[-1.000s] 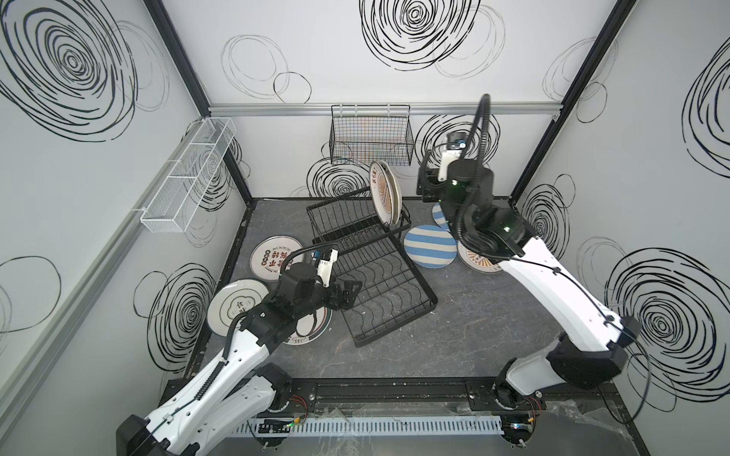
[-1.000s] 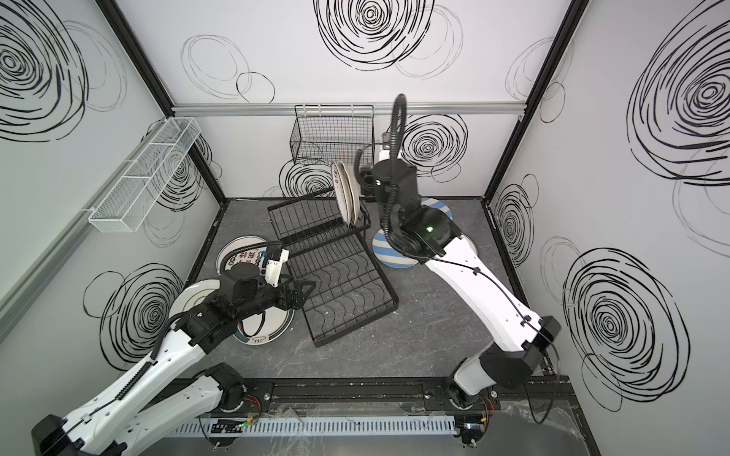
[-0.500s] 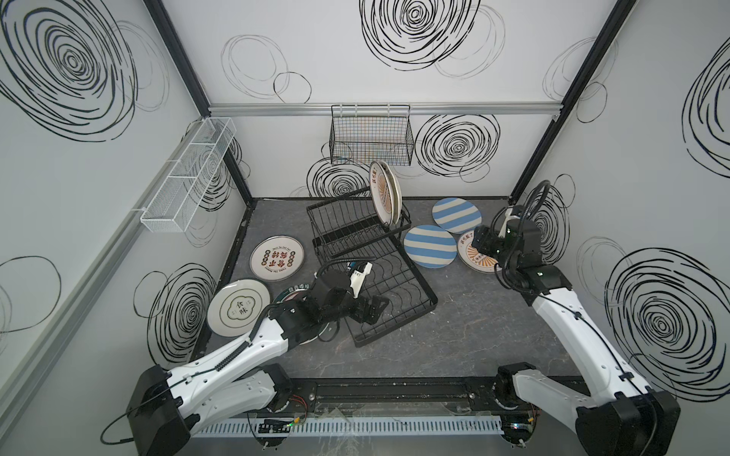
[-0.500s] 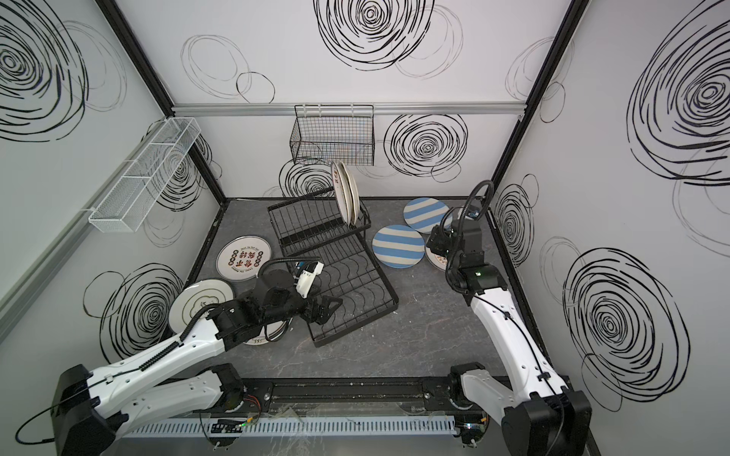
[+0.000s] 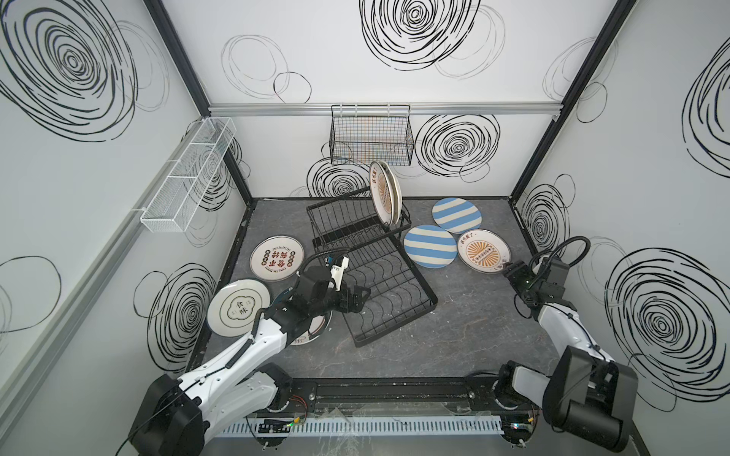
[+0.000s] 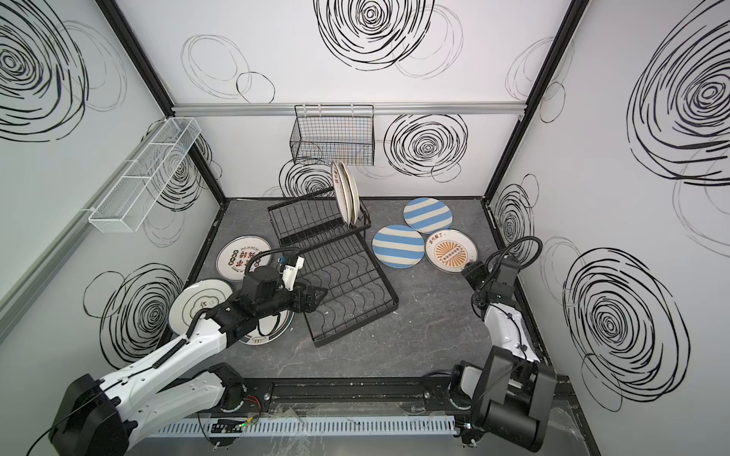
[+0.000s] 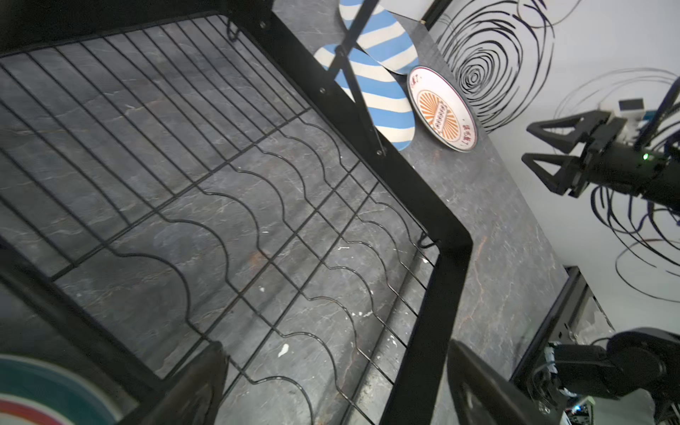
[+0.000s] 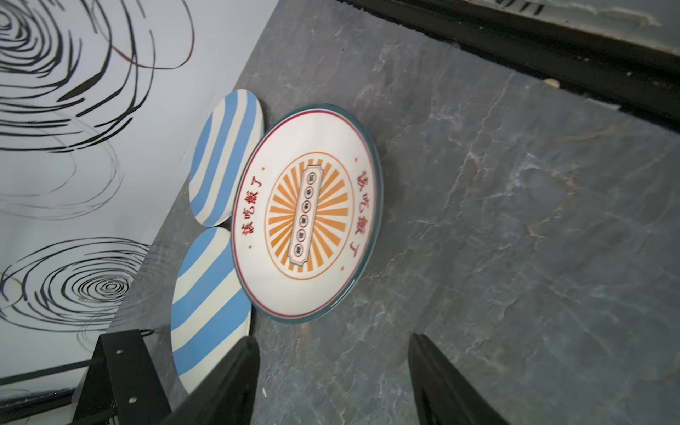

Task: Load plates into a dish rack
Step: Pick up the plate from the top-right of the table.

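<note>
1. Swirl-print walls (image 5: 395,79) all round; grey marbled tabletop (image 5: 454,335), black wire basket (image 5: 371,138) on back wall.
2. Dish rack (image 5: 397,323) sits mid-table, askew; two plates (image 5: 385,197) stand upright in its raised top tier.
3. Other plates lie flat: two striped plates (image 5: 430,246) & sunburst plate (image 5: 484,250) on rack's right, three on left; teal-rim plate (image 6: 264,335) mostly hidden under L arm (image 5: 253,347).
4. Left gripper (image 7: 335,344) over rack's lower tier, jaws spread, empty. Right gripper (image 8: 331,338) just short of sunburst plate, also spread, empty.
</note>
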Motion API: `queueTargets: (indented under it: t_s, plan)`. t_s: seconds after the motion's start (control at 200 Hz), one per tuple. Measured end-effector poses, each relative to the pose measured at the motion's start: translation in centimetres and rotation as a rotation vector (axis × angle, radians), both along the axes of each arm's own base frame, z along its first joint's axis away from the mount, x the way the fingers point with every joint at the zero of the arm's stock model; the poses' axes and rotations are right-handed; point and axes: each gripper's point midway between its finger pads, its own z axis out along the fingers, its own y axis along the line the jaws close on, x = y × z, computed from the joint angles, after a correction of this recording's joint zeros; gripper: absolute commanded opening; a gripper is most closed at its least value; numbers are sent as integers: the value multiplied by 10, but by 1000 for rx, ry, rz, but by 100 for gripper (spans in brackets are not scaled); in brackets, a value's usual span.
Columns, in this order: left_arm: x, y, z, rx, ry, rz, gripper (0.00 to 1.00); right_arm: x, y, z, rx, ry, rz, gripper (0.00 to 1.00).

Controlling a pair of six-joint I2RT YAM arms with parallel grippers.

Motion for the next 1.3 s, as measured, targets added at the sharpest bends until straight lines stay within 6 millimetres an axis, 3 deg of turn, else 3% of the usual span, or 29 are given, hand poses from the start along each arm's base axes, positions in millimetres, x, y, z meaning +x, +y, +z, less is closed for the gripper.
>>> queueTargets:
  t_s: [0.18,0.265,0.65,0.996,1.156,1.301]
  plan:
    - [4,11,4,-21,-10,25,96,3,-3,-50,132,108,19,62]
    - [5,17,1,-24,-2,38,96,5,-1,-64,158,141,36,63]
    - [13,40,-8,-29,23,127,96,53,-21,-61,152,59,74,64]
    - [19,55,-10,-26,29,186,96,77,-30,-63,147,25,100,61]
    - [22,61,-10,-24,30,213,96,86,-32,-64,148,13,117,55]
    - [24,65,-11,-24,31,228,96,89,-35,-68,156,9,122,39]
